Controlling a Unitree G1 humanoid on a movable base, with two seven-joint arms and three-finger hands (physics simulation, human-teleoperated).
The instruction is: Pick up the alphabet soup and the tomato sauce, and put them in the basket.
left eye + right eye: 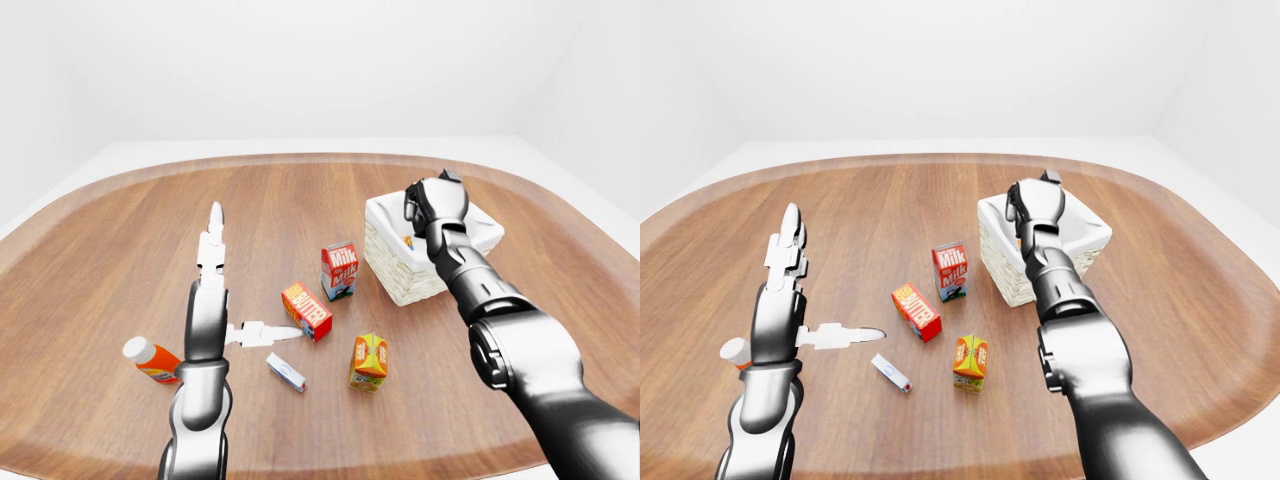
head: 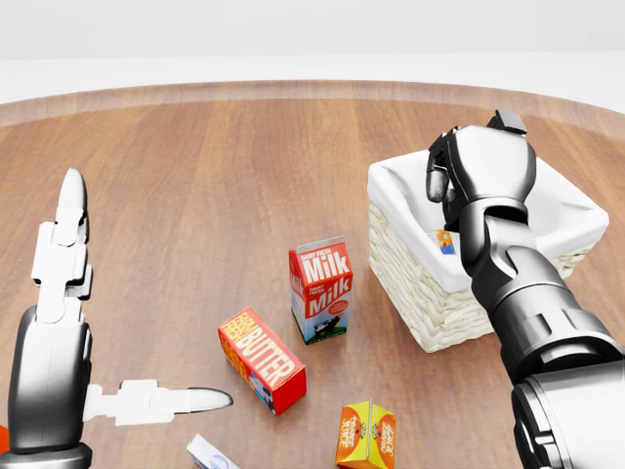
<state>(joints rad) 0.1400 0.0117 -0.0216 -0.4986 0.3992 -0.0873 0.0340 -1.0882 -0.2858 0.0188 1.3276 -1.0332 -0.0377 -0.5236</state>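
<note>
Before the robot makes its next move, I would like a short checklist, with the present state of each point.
1. Right hand is above the basket: ok.
2. Right hand fingers closed round a can: cannot tell; they look curled, but no can shows in them.
3. Something already lies in the basket: ok, a small orange and blue label shows inside; which can it is, cannot tell.
4. Left hand is free and open: ok.
5. Second can visible on the table: cannot tell; the milk carton, butter box, juice carton, a bottle and a small white item that may be a can show.
</note>
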